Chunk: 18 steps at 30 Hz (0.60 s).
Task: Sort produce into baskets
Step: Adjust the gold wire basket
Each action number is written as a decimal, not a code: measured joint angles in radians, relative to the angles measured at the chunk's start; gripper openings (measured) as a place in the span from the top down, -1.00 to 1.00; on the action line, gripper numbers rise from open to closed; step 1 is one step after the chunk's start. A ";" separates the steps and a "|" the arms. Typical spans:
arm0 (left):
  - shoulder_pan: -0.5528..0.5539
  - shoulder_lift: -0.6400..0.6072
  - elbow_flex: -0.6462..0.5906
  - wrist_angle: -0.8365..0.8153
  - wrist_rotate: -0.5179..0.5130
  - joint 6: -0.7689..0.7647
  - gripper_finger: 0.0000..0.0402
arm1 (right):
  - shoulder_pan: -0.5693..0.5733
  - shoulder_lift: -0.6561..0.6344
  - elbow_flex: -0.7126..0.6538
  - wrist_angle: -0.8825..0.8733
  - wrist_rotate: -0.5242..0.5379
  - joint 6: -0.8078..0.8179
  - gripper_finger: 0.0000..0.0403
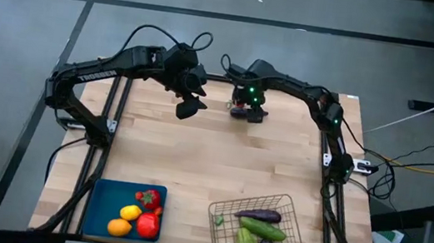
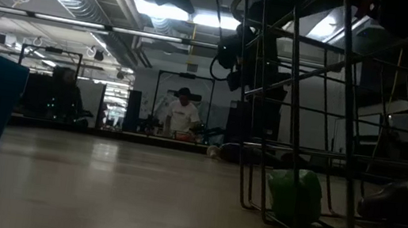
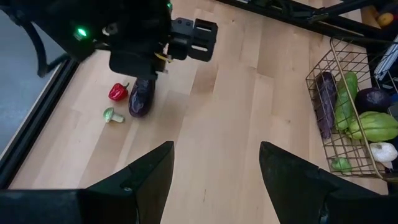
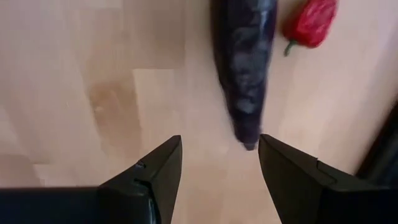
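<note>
2 open grippers, right gripper (image 4: pixel 219 163) above eggplant (image 4: pixel 244 68)

Produce partly sorted: two bins filled, three pieces loose at the table's far edge.

The blue tray (image 1: pixel 98 207) holds a lemon (image 1: pixel 130 212), an orange (image 1: pixel 119 227) and several red pieces (image 1: pixel 146 223). The wire basket (image 1: pixel 298 236) holds a purple eggplant (image 1: pixel 258 215), green cucumber (image 1: pixel 262 228), garlic (image 3: pixel 384 151) and other greens. A dark eggplant (image 4: pixel 243 68) lies flat beside a red pepper (image 4: pixel 311 22) and a small green-capped piece (image 3: pixel 112 116).
</note>
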 joint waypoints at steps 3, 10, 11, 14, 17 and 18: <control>0.000 0.000 0.000 0.000 0.000 0.000 -0.16 | 0.021 0.000 0.000 0.016 0.060 0.000 -0.05; 0.000 0.000 0.000 0.000 0.000 0.000 -0.16 | 0.047 0.000 0.000 0.033 0.079 0.000 -0.05; 0.000 0.000 0.000 0.000 0.000 0.000 -0.16 | 0.047 0.000 0.000 0.033 0.079 0.000 -0.05; 0.000 0.000 0.000 0.000 0.000 0.000 -0.16 | 0.054 0.000 0.000 0.033 0.080 0.001 -0.05; 0.000 0.000 0.000 0.000 0.000 0.000 -0.16 | 0.061 0.000 0.000 0.024 0.100 0.013 -0.05; 0.000 0.000 0.000 0.000 0.000 -0.001 -0.16 | 0.066 0.000 0.000 0.014 0.104 0.019 -0.05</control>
